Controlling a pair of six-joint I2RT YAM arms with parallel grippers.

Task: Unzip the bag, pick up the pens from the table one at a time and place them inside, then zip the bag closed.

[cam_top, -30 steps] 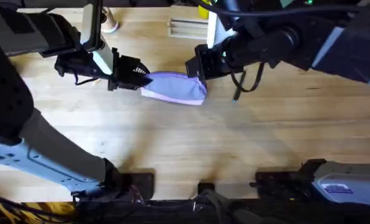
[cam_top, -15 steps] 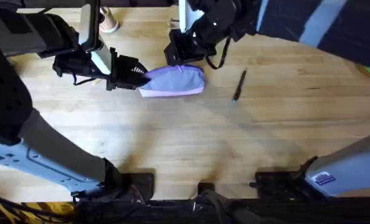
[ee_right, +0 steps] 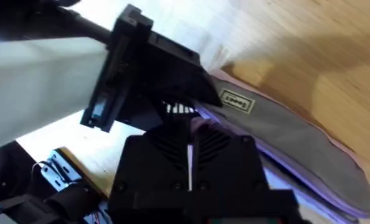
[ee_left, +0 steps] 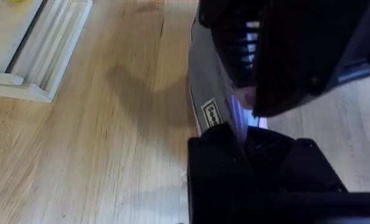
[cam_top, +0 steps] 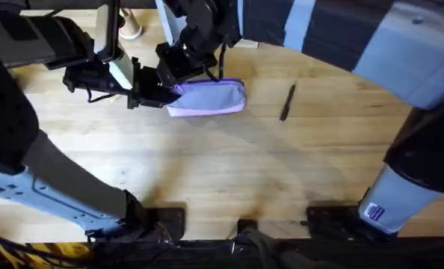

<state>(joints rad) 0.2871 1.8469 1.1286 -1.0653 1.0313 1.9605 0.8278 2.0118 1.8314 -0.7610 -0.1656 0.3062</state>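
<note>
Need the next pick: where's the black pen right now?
In the overhead view the black pen lies on the table, right of the bag, apart from it.

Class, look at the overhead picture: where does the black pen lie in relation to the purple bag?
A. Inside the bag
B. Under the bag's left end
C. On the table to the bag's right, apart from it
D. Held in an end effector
C: the black pen lies on the bare table to the right of the bag, not touching it and with no end effector on it.
</note>
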